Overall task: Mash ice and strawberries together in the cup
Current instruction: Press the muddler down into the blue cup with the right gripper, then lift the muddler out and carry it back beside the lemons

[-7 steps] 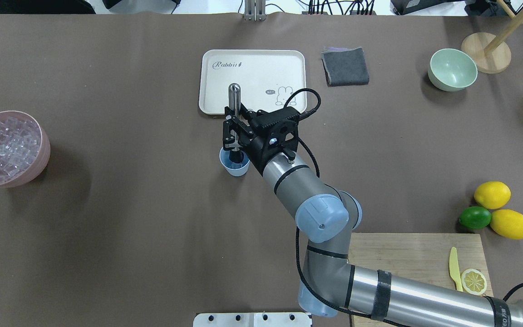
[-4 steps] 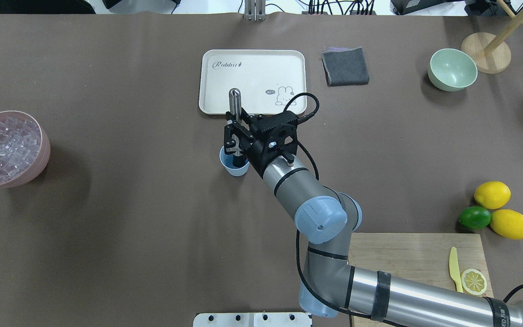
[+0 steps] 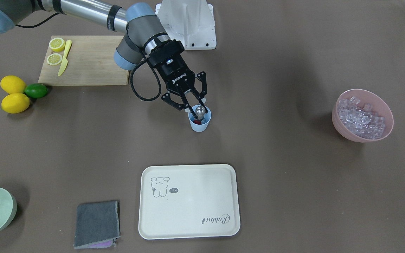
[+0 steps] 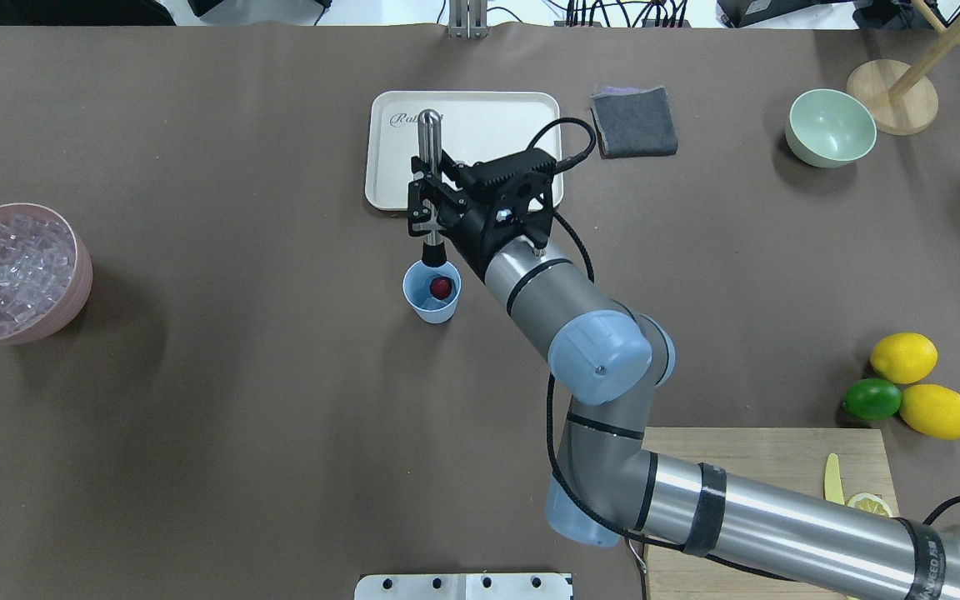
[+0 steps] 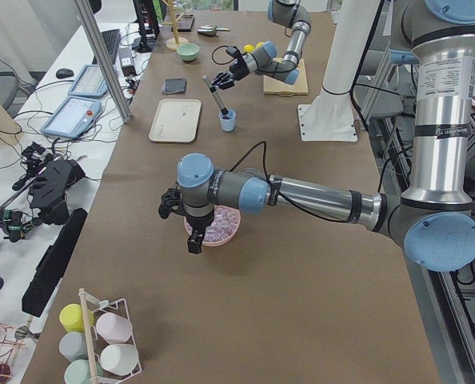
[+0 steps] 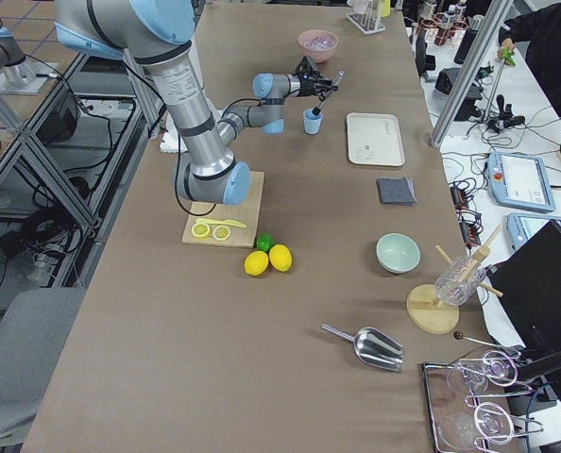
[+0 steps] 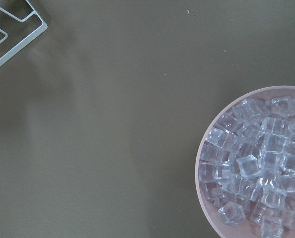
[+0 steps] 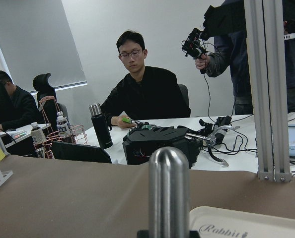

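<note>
One pink plastic bowl (image 4: 72, 250) at nine o'clock holds many clear ice cubes (image 4: 5, 271); the left tool (image 5: 193, 240) hangs above, its state impossible to tell. Mid-worktop, one light-blue cup (image 4: 430, 312) holds one red strawberry (image 4: 441, 287); any ice inside is unclear. At its twelve o'clock the right tool (image 4: 428, 218) clamps one steel muddler (image 4: 428, 133). Two yellow lemons (image 4: 903, 357) and one green lime (image 4: 872, 400) lie at four o'clock.

A light-blue cup (image 4: 434, 312) stands upright on the counter (image 4: 238, 400), one red strawberry (image 4: 440, 287) inside. Clear ice (image 4: 5, 271) cubes fill a pink bowl (image 4: 80, 287) well apart at its 9 o'clock.
</note>
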You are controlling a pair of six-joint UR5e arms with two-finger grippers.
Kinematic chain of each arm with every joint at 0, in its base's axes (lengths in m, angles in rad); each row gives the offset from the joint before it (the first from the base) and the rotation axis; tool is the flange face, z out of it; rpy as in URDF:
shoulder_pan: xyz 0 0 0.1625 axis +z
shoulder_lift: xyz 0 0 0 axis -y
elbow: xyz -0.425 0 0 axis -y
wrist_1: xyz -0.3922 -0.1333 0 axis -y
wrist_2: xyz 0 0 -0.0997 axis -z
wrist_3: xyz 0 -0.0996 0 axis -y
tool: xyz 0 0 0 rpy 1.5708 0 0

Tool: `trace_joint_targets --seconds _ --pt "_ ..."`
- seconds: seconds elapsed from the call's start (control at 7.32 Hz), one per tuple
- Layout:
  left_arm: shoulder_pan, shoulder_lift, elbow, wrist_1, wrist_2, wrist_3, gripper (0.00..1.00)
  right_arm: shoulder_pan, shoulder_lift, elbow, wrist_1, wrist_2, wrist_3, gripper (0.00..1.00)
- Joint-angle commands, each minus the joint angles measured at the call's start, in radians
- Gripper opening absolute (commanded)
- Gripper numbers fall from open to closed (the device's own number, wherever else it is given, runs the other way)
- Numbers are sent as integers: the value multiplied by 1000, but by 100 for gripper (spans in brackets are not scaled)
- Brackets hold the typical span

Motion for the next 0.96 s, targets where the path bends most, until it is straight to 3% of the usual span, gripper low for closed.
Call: trace_joint_targets --seconds 0.0,0.14,0.27,0.55,0.68,0.82 --pt "-2 -10 4 0 4 -1 97 118 -124 176 -153 111 23 0" --pt "-3 -11 4 0 9 -1 97 166 -201 229 -230 165 81 0" --pt "-3 -11 1 -2 10 -1 97 242 -269 261 -309 282 125 0" --pt "-17 -11 -6 -3 13 -1 97 385 -311 261 -515 560 138 0" --pt "-23 -11 -9 -3 13 -1 97 442 -316 257 -680 701 137 0" --pt "-23 -10 -15 -3 13 -1 97 489 -326 245 -785 803 121 0"
